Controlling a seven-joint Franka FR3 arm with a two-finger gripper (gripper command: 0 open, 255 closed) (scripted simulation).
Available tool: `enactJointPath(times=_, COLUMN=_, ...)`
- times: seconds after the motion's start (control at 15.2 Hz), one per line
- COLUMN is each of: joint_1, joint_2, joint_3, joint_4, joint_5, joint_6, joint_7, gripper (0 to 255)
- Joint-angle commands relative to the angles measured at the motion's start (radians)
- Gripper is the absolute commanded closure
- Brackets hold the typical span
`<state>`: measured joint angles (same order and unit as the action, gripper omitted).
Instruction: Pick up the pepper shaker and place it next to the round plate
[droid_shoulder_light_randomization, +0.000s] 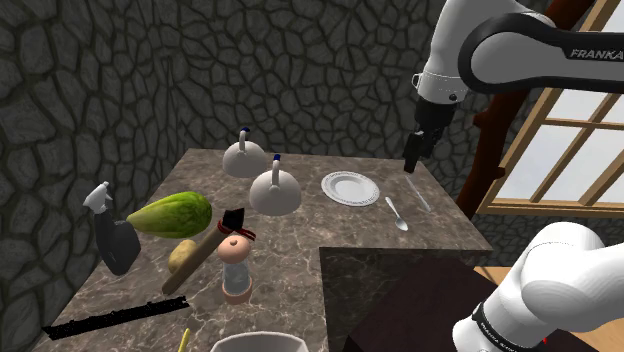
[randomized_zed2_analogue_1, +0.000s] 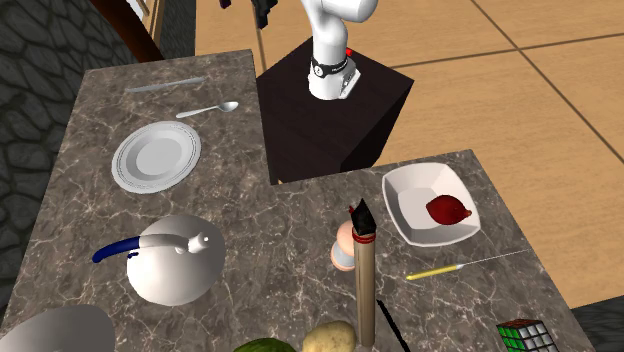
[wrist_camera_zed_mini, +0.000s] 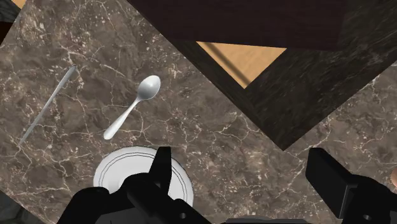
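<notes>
**A:** Where do we have the pepper shaker (droid_shoulder_light_randomization: 235, 265)?

**B:** Upright at the near end of the table (droid_shoulder_light_randomization: 290, 240), just off the inner corner where the top wraps round the stand (droid_shoulder_light_randomization: 400, 295). Clear body, peach top and base. A wooden-handled tool (droid_shoulder_light_randomization: 200, 255) lies right beside it. We can't tell if they touch.

**A:** What else do we log around it?

**B:** Potato (droid_shoulder_light_randomization: 183, 253) by the tool's handle and a green gourd (droid_shoulder_light_randomization: 170, 213) behind that. A spray bottle (droid_shoulder_light_randomization: 115, 235) sits at the edge on the shoulder view's left. Past the shaker, mid-table, are the near kettle (droid_shoulder_light_randomization: 275, 192) and then the far kettle (droid_shoulder_light_randomization: 243, 158), both white with blue handles.

**A:** Plate?

**B:** The white round plate (droid_shoulder_light_randomization: 349, 187) sits toward the far edge. The spoon (droid_shoulder_light_randomization: 397, 214) is just beside it, and the knife (droid_shoulder_light_randomization: 418, 193) lies along the window-side edge.

**A:** Gripper?

**B:** The gripper (droid_shoulder_light_randomization: 413, 155) hangs above that plate-and-spoon end, well apart from the shaker. In the wrist view we see the fingers (wrist_camera_zed_mini: 162, 172) spread wide with nothing between them.
</notes>
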<state>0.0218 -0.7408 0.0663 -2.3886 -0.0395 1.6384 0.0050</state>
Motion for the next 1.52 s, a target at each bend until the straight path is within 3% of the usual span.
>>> enactJointPath(times=0.0, joint_1=0.000, joint_2=0.000, joint_3=0.000, joint_4=0.000, joint_5=0.000, joint_6=0.000, joint_7=0.000, gripper=0)
enactJointPath(times=0.46, joint_1=0.030, joint_2=0.094, joint_3=0.172, joint_4=0.018, joint_5=0.087, joint_6=0.072, joint_7=0.238, gripper=0)
enactJointPath(times=0.86, joint_1=0.036, joint_2=0.236, joint_3=0.318, joint_4=0.092, joint_5=0.120, joint_6=0.138, joint_7=0.446, gripper=0)
enactJointPath(times=1.19, joint_1=0.027, joint_2=0.394, joint_3=0.438, joint_4=0.194, joint_5=0.100, joint_6=0.186, joint_7=0.630, gripper=0)
enactJointPath(times=1.45, joint_1=0.019, joint_2=0.549, joint_3=0.527, joint_4=0.302, joint_5=0.041, joint_6=0.209, joint_7=0.791, gripper=0)
